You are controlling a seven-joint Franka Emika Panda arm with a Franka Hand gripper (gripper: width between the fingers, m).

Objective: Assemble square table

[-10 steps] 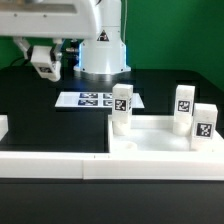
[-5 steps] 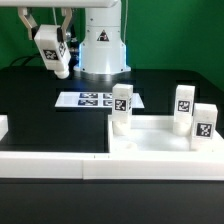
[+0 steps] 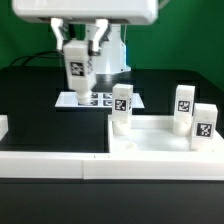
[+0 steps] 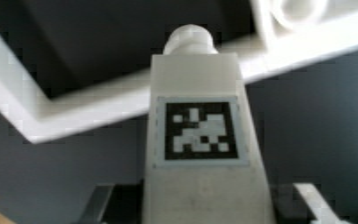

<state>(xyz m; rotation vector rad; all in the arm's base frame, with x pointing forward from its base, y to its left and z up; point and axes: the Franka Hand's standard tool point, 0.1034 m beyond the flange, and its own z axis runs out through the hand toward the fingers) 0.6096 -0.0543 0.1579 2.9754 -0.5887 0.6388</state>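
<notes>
My gripper (image 3: 78, 66) is shut on a white tag-marked table leg (image 3: 76, 70) and holds it in the air in front of the marker board (image 3: 96, 100). In the wrist view the leg (image 4: 199, 120) fills the middle, its screw tip pointing away, with a finger (image 4: 307, 200) at each side. The white square tabletop (image 3: 160, 146) lies at the front on the exterior view's right, and part of its rim (image 4: 87, 95) shows in the wrist view. Three legs stand on it: one (image 3: 121, 108) at the back-left corner, two more (image 3: 184, 107) (image 3: 204, 126) at the right.
A long low white border wall (image 3: 50, 162) runs along the front of the black table. The robot base (image 3: 103, 50) stands at the back behind the marker board. A small white block (image 3: 3, 127) sits at the exterior view's left edge.
The gripper with the leg has moved from the back left toward the exterior view's right and higher, to in front of the marker board. The leg now hangs upright.
</notes>
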